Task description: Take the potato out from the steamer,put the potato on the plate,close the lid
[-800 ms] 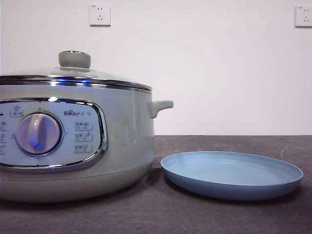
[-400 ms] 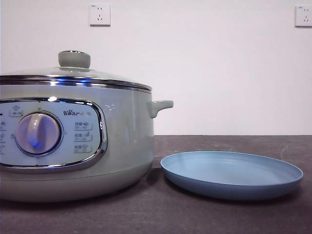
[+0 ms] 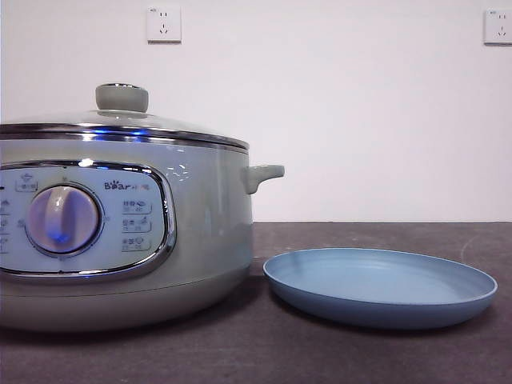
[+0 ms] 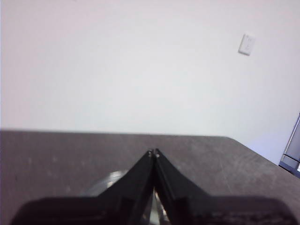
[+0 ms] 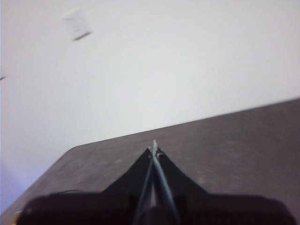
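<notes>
Nothing among the things has shifted since the earlier front pictures: the steamer (image 3: 120,232) still fills the left half of the frame with the lid (image 3: 120,124) seated flat on its chrome rim, and the plate (image 3: 381,286) still lies at lower right; only a faint reflection on the steamer's wall beside the control panel looks a touch different. The steamer stands upright, its control panel and round dial (image 3: 62,219) turned toward the camera and its small side handle (image 3: 264,174) pointing to the right of the frame, toward the plate. The lid's grey-green knob (image 3: 122,98) points straight up. The plate rests level on the dark counter (image 3: 240,352), its long span running left to right across the frame, its near-left rim just beside the steamer's base, though contact between them cannot be told. The potato is not visible in any view; with the lid on, the steamer's inside cannot be seen from this low angle. Neither arm shows in the front view. In the left wrist view the left claw (image 4: 154,152) is clenched with nothing between its jaws, the tips meeting over the counter, a blurred pale curved edge showing just below them. In the right wrist view the right claw (image 5: 153,149) is likewise clenched and empty, over bare counter. Two wall sockets (image 3: 163,24) sit near the top of the front view.
</notes>
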